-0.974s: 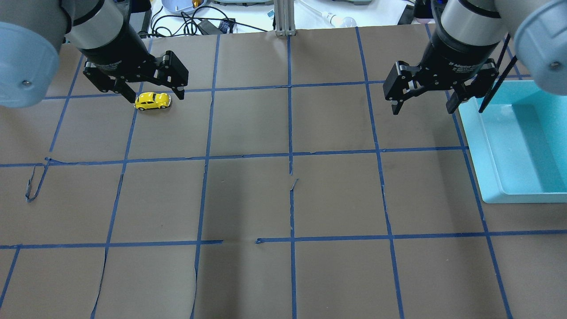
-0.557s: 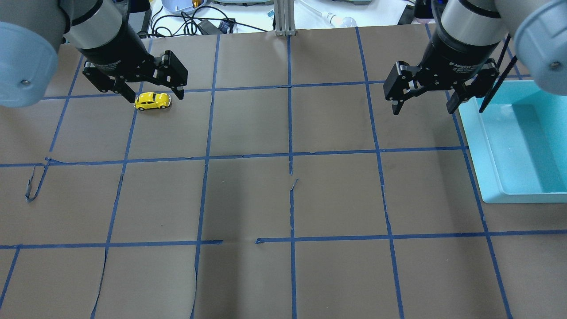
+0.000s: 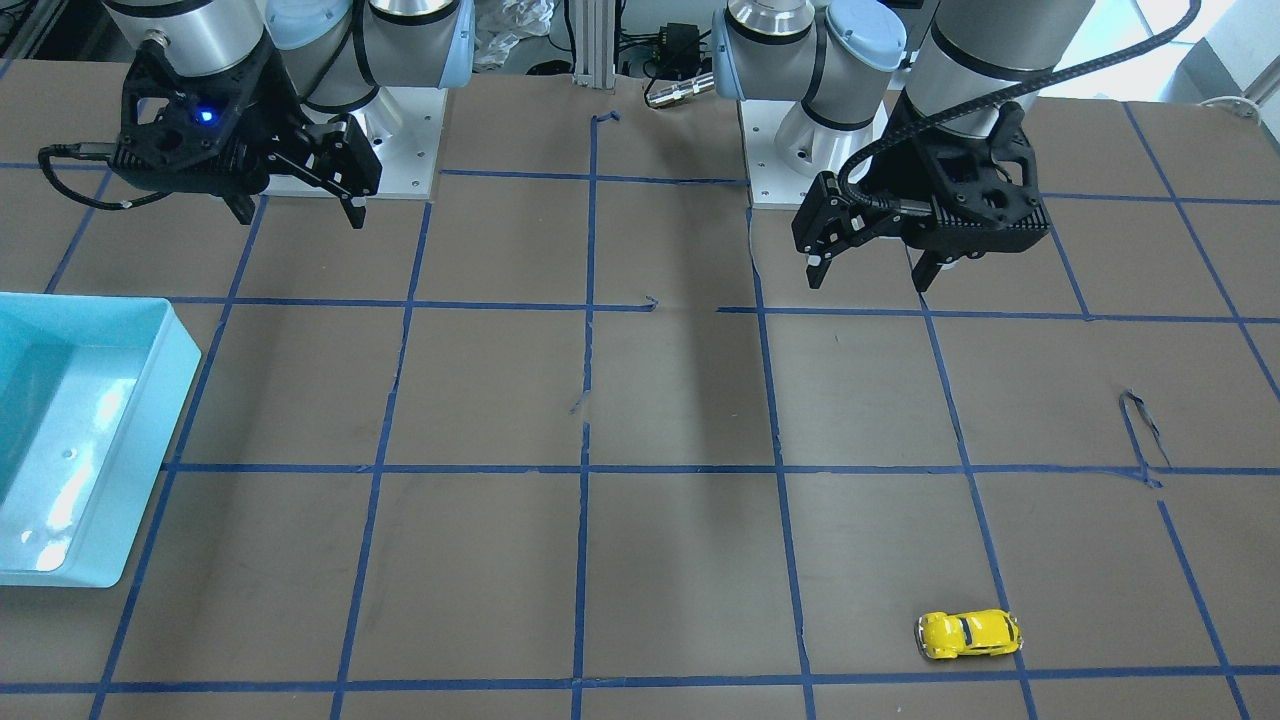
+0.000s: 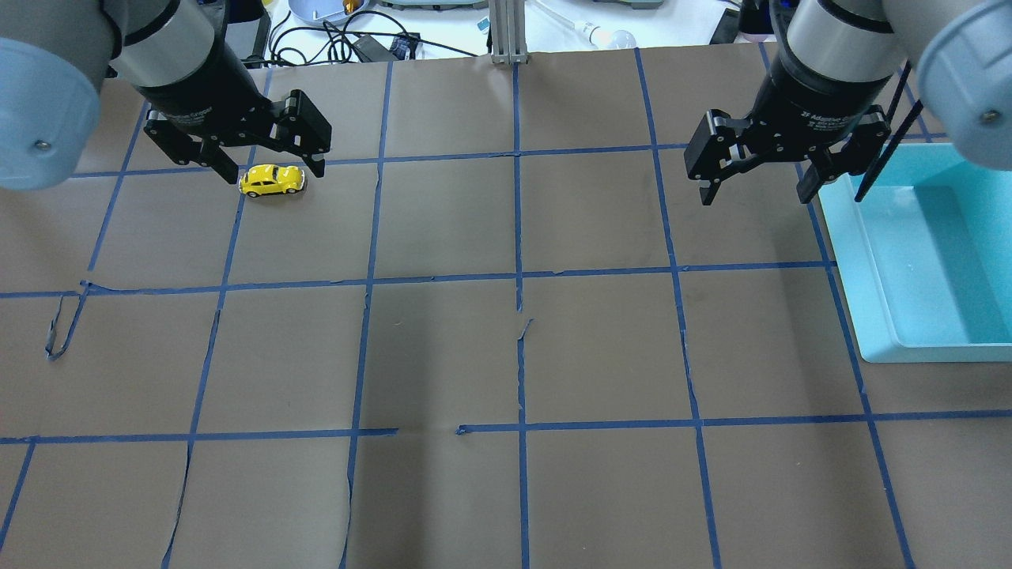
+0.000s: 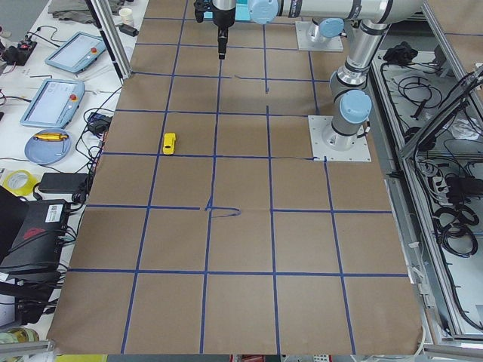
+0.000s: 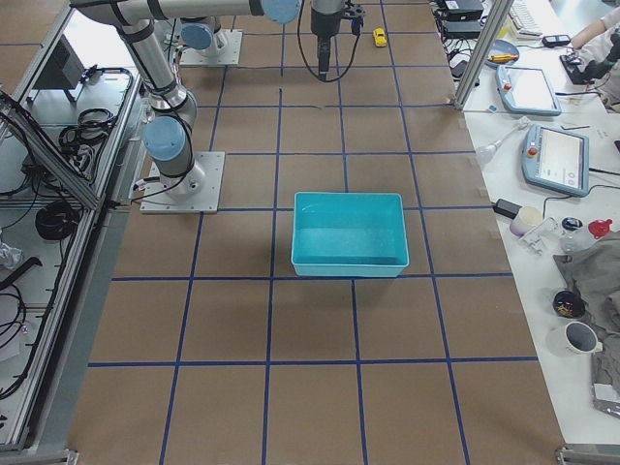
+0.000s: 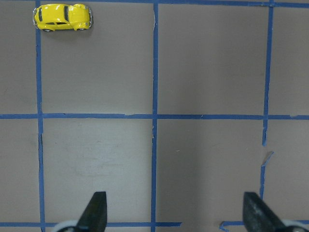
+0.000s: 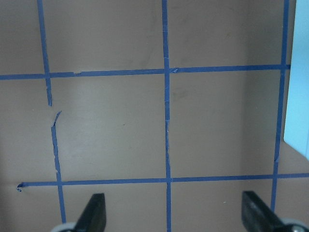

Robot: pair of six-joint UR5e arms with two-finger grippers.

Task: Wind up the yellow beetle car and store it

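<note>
The yellow beetle car [image 4: 272, 180] stands on the brown paper in the far left part of the table, its length running left-right. It also shows in the front view [image 3: 968, 634] and at the top left of the left wrist view [image 7: 63, 17]. My left gripper [image 3: 870, 280] is open and empty, held high, well short of the car on the robot's side. My right gripper [image 4: 755, 196] is open and empty, high beside the teal bin [image 4: 870, 261]. The bin [image 3: 150, 440] is empty.
Blue tape lines grid the paper, with a loose torn strip [image 4: 59, 332] at the left. An aluminium post [image 4: 508, 32] stands at the far edge, with cables and small items behind it. The bin's edge shows in the right wrist view [image 8: 299, 96].
My left gripper has drifted slightly toward the far left in the overhead view, still open. The car and the right arm have not moved.
</note>
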